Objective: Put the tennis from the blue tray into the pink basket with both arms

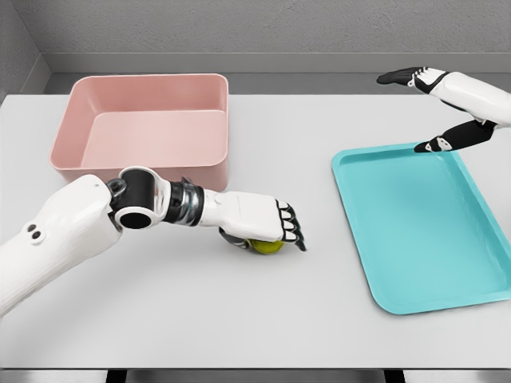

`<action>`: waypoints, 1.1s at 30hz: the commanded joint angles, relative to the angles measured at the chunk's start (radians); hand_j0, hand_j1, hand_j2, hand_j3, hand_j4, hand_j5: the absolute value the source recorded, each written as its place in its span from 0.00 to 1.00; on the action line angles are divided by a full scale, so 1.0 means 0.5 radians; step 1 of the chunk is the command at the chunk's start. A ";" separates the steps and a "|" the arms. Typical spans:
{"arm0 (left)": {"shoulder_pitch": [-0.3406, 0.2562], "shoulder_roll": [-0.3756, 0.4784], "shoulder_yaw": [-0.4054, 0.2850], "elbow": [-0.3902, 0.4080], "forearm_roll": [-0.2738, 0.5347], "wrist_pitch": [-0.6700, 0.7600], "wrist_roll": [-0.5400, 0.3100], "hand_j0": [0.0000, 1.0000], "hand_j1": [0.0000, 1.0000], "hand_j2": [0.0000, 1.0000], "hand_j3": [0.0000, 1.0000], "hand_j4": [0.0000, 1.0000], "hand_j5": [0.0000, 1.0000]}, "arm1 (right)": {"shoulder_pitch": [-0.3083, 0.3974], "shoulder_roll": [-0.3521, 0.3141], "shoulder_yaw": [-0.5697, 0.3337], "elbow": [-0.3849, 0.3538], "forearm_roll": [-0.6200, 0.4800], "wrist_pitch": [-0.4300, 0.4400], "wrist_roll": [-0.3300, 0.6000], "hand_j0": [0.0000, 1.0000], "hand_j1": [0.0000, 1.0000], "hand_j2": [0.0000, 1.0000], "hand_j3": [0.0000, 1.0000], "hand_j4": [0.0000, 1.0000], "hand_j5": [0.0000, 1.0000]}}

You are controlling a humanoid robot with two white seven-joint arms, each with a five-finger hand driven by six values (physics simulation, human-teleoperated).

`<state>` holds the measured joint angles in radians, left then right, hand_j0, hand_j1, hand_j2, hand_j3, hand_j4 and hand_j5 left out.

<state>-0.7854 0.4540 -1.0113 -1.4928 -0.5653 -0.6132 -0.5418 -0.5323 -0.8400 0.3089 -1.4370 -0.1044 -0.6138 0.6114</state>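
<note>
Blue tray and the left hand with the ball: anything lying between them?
Nothing; head view shows only bare table between the left hand, closed over the tennis ball, and the blue tray.

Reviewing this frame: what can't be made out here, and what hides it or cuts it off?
- Tennis ball, head view: mostly covered by the left hand; only its lower edge shows, so the fingers' contact underneath is unclear.
- Right hand: the arm leaves through the right picture edge.
- Blue tray: its right side is cut off by the same edge.
- Pink basket: the front wall hides the nearest floor strip.

Simulated test bench: plain white table (pixel 239 319), grey walls (pixel 239 28).
</note>
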 commanded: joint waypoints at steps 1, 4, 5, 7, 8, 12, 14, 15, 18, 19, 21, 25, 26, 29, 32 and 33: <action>0.000 0.006 0.001 0.000 0.011 0.005 0.001 0.83 0.83 0.83 0.83 0.83 0.83 | 0.000 -0.001 -0.001 -0.001 -0.015 0.006 -0.001 1.00 1.00 1.00 1.00 1.00 1.00; 0.003 0.006 -0.002 -0.003 0.011 0.005 0.001 0.77 0.77 0.77 0.77 0.77 0.77 | 0.003 -0.001 -0.001 -0.001 -0.015 0.006 -0.001 1.00 1.00 1.00 1.00 1.00 1.00; 0.003 0.006 -0.018 -0.003 0.011 0.005 0.001 0.76 0.76 0.76 0.76 0.76 0.76 | 0.003 -0.001 -0.001 -0.001 -0.015 0.006 -0.001 1.00 1.00 1.00 1.00 1.00 1.00; 0.000 0.009 -0.030 0.000 0.011 0.005 0.001 0.74 0.74 0.74 0.74 0.74 0.74 | 0.003 -0.001 -0.001 -0.001 -0.015 0.006 -0.001 1.00 1.00 1.00 1.00 1.00 1.00; 0.003 0.012 -0.030 0.000 0.011 0.005 0.001 0.74 0.74 0.74 0.74 0.74 0.74 | 0.003 -0.004 -0.001 -0.001 -0.015 0.006 -0.001 1.00 1.00 1.00 1.00 1.00 1.00; 0.003 0.012 -0.051 0.000 0.008 0.005 0.001 0.71 0.71 0.71 0.71 0.71 0.71 | 0.000 -0.004 -0.001 -0.001 -0.015 0.006 -0.001 1.00 1.00 1.00 1.00 1.00 1.00; 0.003 0.016 -0.051 -0.003 0.008 0.005 0.001 0.70 0.70 0.70 0.70 0.70 0.70 | -0.003 -0.004 -0.001 -0.001 -0.015 0.006 -0.001 1.00 1.00 1.00 1.00 1.00 1.00; 0.003 0.034 -0.051 -0.003 0.008 0.005 0.001 0.66 0.66 0.66 0.66 0.66 0.66 | -0.003 -0.004 -0.001 -0.001 -0.015 0.006 -0.001 1.00 1.00 1.00 1.00 1.00 1.00; 0.000 0.040 -0.054 -0.003 0.008 0.005 0.001 0.57 0.57 0.57 0.57 0.57 0.57 | -0.003 -0.004 -0.001 -0.001 -0.015 0.006 -0.001 1.00 1.00 1.00 1.00 1.00 1.00; 0.000 0.040 -0.051 -0.006 0.008 0.005 0.001 0.55 0.55 0.55 0.55 0.55 0.55 | 0.000 -0.004 -0.001 -0.001 -0.015 0.006 -0.001 1.00 1.00 1.00 1.00 1.00 1.00; 0.000 0.040 -0.051 -0.009 0.008 0.005 0.001 0.54 0.54 0.54 0.54 0.54 0.54 | 0.003 -0.004 -0.001 -0.001 -0.015 0.006 -0.001 1.00 1.00 1.00 1.00 1.00 1.00; -0.040 0.040 -0.048 -0.073 0.020 0.005 0.001 0.53 0.53 0.53 0.53 0.53 0.53 | 0.006 -0.004 0.002 -0.001 -0.015 0.006 -0.001 1.00 1.00 1.00 1.00 1.00 1.00; -0.058 0.040 -0.048 -0.079 0.029 0.005 0.010 0.52 0.52 0.52 0.52 0.52 0.52 | 0.009 -0.004 -0.001 -0.001 -0.015 0.006 -0.001 1.00 1.00 1.00 1.00 1.00 1.00; -0.110 0.043 -0.042 -0.089 0.072 0.005 0.044 0.51 0.51 0.51 0.51 0.51 0.51 | 0.012 -0.004 -0.001 -0.001 -0.012 0.006 -0.001 1.00 1.00 1.00 1.00 1.00 1.00; -0.172 0.043 -0.033 -0.089 0.158 0.005 0.080 0.49 0.49 0.49 0.49 0.49 0.49 | 0.012 -0.004 -0.001 -0.001 -0.012 0.006 -0.001 1.00 1.00 1.00 1.00 1.00 1.00; -0.190 0.074 -0.027 -0.089 0.204 0.005 0.084 0.48 0.48 0.48 0.48 0.48 0.48 | 0.012 -0.004 -0.001 -0.001 -0.012 0.006 -0.001 1.00 1.00 1.00 1.00 1.00 1.00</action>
<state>-0.8851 0.4822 -1.0293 -1.5351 -0.4994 -0.6124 -0.5080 -0.5277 -0.8411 0.3090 -1.4370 -0.1029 -0.6139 0.6114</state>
